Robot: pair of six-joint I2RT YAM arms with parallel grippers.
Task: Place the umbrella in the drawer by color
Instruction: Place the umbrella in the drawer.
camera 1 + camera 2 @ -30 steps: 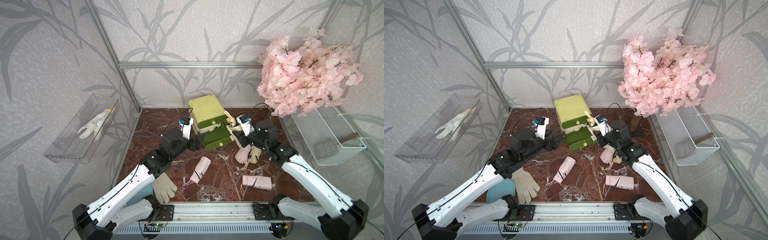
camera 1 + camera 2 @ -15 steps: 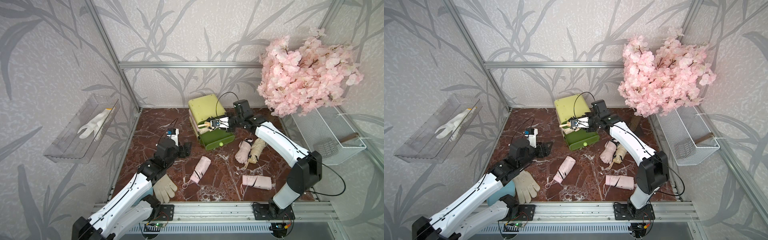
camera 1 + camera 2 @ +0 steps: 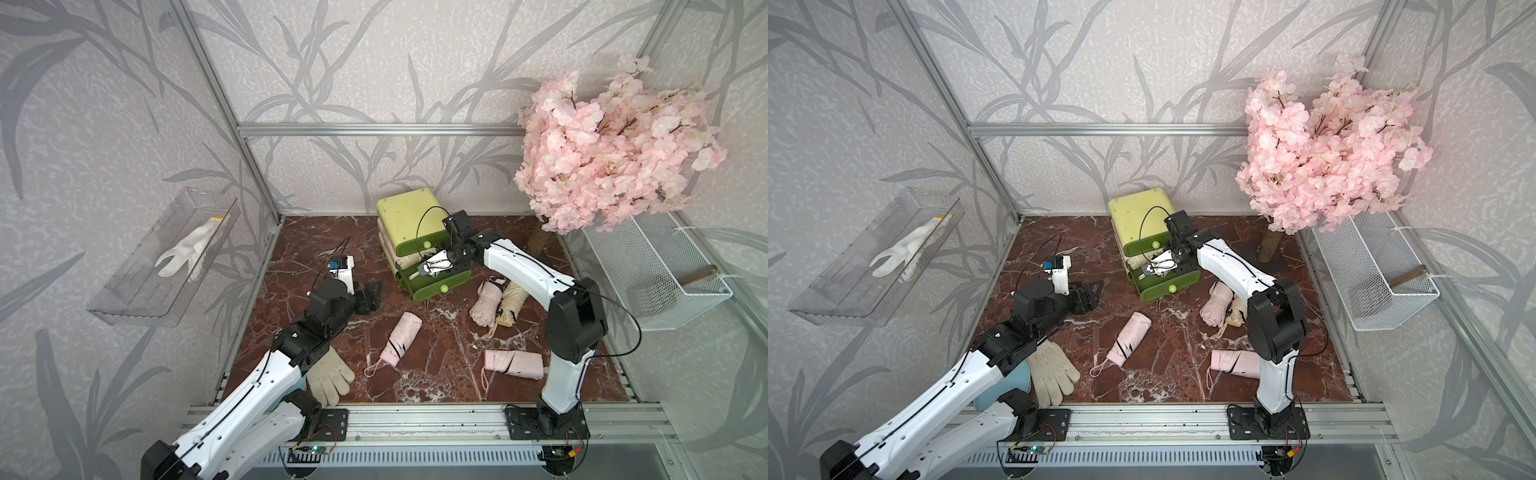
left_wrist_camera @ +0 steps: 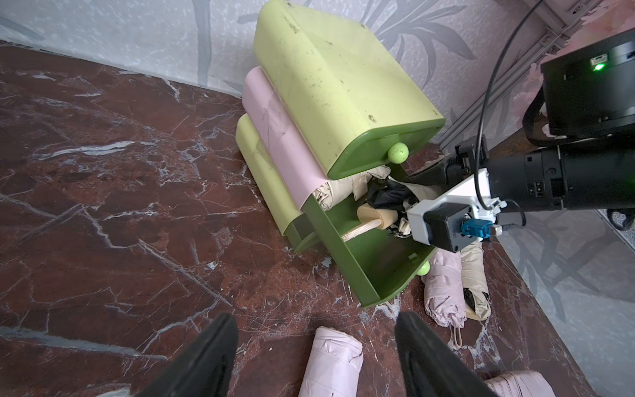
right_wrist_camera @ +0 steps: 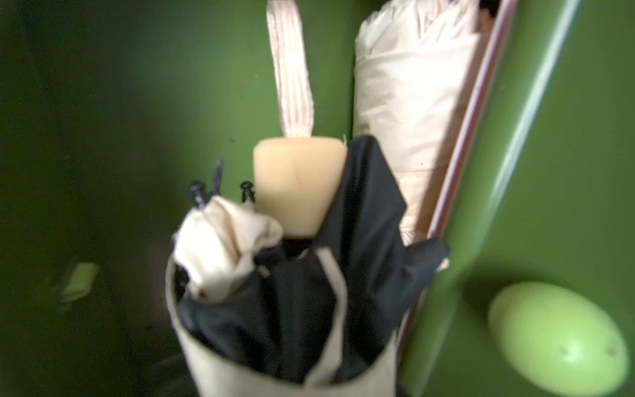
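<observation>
Now that your right gripper has gone from beside the chest into the pulled-out middle drawer, it is pinched narrow on the beige umbrella. The umbrella's handle and strap lie along the drawer floor next to a second beige umbrella already stowed there, so this one looks ready for letting go. Your left gripper has backed away from the drawer front and hangs wide and empty over the marble floor, so nothing steadies the drawer. Watch the edges: the top drawer is just beside the wrist, and the open drawer's side walls flank the umbrella closely, so the free way out looks to be up and toward the front lip. In front of the chest, one pink umbrella lies just ahead of the left jaws with bare floor around it. Another pink umbrella sits near the right arm's base, and a pink and beige pair huddles beside the drawer.
</observation>
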